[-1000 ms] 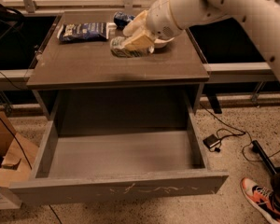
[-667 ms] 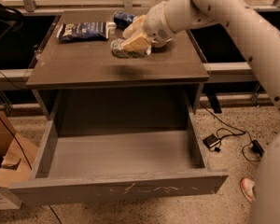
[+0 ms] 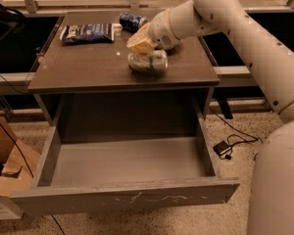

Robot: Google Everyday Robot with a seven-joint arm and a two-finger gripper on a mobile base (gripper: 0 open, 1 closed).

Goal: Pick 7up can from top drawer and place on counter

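Note:
The 7up can (image 3: 148,62), silvery with green markings, lies on its side on the dark counter (image 3: 78,67), right of the middle. My gripper (image 3: 141,47) hovers just above and behind the can, open, with its beige fingers (image 3: 137,42) clear of it. The top drawer (image 3: 127,197) is pulled out below the counter, with nothing in it and a scratched front panel.
A dark blue can (image 3: 132,21) and a dark snack bag (image 3: 88,32) lie at the back of the counter. A cardboard box (image 3: 5,160) stands on the floor at the left. A black adapter with a cable (image 3: 223,148) lies at the right. My arm (image 3: 255,38) reaches in from the right.
The gripper held the 7up can over the counter's middle; now the can lies on the counter below the gripper, let go.

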